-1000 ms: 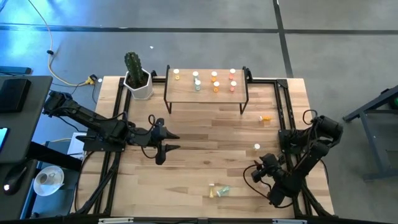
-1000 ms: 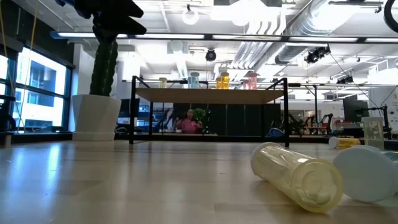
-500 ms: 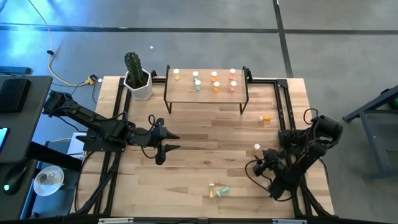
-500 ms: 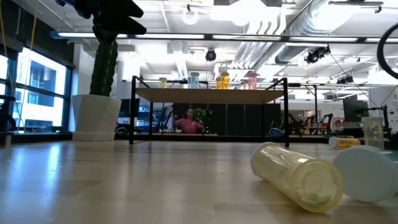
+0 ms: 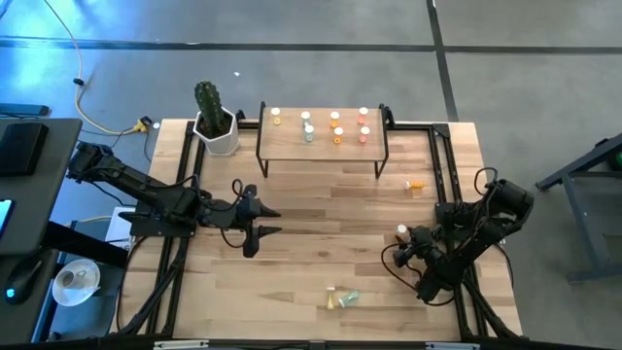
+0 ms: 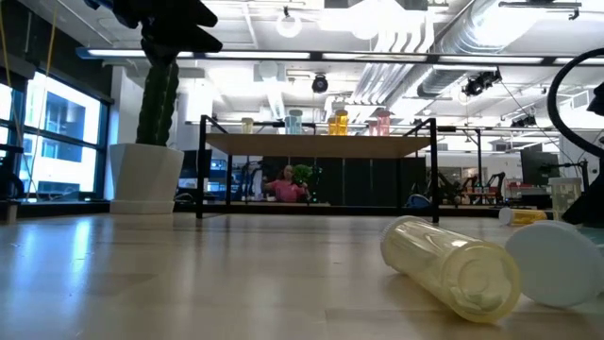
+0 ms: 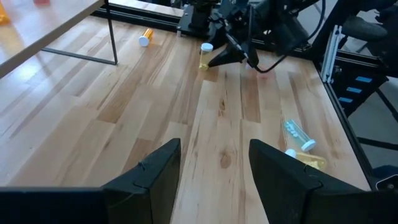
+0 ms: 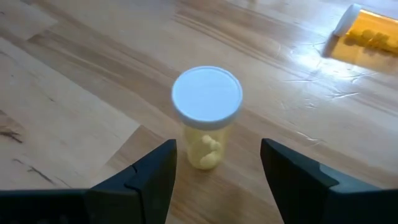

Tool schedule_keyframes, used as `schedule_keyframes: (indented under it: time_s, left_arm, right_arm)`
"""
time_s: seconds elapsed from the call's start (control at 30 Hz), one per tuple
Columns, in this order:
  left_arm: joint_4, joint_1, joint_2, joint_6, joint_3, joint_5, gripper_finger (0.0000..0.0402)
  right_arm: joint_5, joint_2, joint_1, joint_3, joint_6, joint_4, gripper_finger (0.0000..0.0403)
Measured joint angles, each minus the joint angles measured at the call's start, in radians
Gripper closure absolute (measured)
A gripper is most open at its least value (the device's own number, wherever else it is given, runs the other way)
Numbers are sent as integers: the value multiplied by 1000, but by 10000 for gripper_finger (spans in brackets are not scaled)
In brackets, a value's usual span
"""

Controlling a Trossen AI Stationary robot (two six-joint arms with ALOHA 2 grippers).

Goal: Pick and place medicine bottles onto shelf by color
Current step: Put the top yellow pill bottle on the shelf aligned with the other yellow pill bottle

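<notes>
Several medicine bottles stand on the shelf (image 5: 323,144) at the table's far side, with yellow at its left, then green, orange and pink toward its right. An upright yellow bottle (image 8: 207,118) with a white cap stands on the table, right in front of my open right gripper (image 8: 217,152). The fingers stand short of it on either side and touch nothing. In the high view that gripper (image 5: 402,246) is near the table's right edge. My left gripper (image 5: 272,221) waits open and empty left of the table's middle.
An orange bottle (image 5: 415,184) lies near the shelf's right leg. A green bottle (image 5: 348,296) and a yellow bottle (image 5: 333,300) lie near the front edge. A white cactus pot (image 5: 218,131) stands left of the shelf. Bare wood lies between the two arms.
My right gripper has moved toward the table's far edge and a little left, up to the upright yellow bottle. The bottle has stayed in place.
</notes>
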Motion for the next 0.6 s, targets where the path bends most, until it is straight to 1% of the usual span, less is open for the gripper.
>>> schedule_keyframes:
  time_s: [0.23,0.37,0.43,0.53,0.6]
  left_arm:
    - [0,1,0,0,0,0,222]
    - [0,1,0,0,0,0,222]
    - [0,1,0,0,0,0,222]
    - [0,1,0,0,0,0,222]
    - [0,1,0,0,0,0,222]
  right_arm:
    - [6,0,-12,-7,0,1,178]
    - [46,0,-39,-21,0,4,178]
    - [40,0,-50,-21,-20,8,178]
    - [25,0,-57,-20,-60,32,185]
    - [23,0,-59,-19,-72,45,197]
